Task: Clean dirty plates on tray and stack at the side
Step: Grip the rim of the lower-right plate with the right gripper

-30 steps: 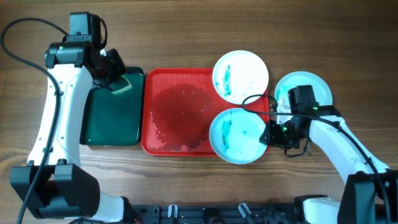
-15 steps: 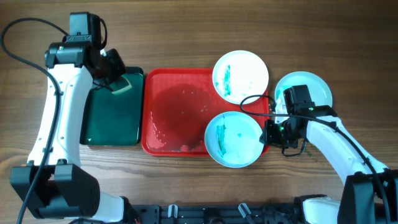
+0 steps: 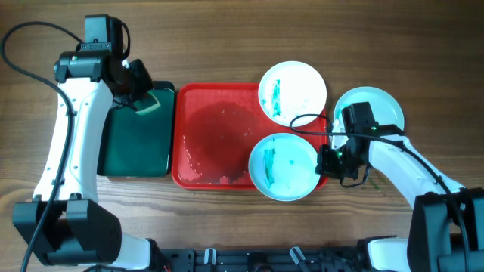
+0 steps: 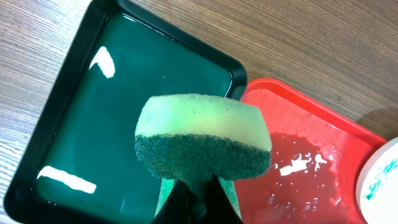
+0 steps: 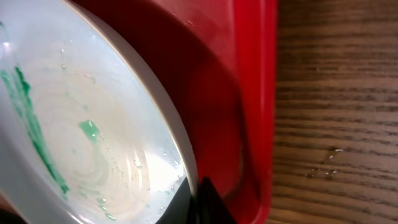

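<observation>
The red tray lies mid-table, wet. One smeared white plate sits tilted over the tray's front right corner; my right gripper is shut on its right rim, also seen in the right wrist view on the plate above the tray. A second smeared plate lies at the tray's back right corner. A third pale teal plate lies on the table to the right. My left gripper is shut on a green sponge above the dark green tray.
The dark green tray holds water and sits left of the red tray. Cables run along both arms. Bare wood table surrounds the trays.
My right gripper has dragged the front plate a little left, further onto the red tray. The left arm and sponge have not moved.
</observation>
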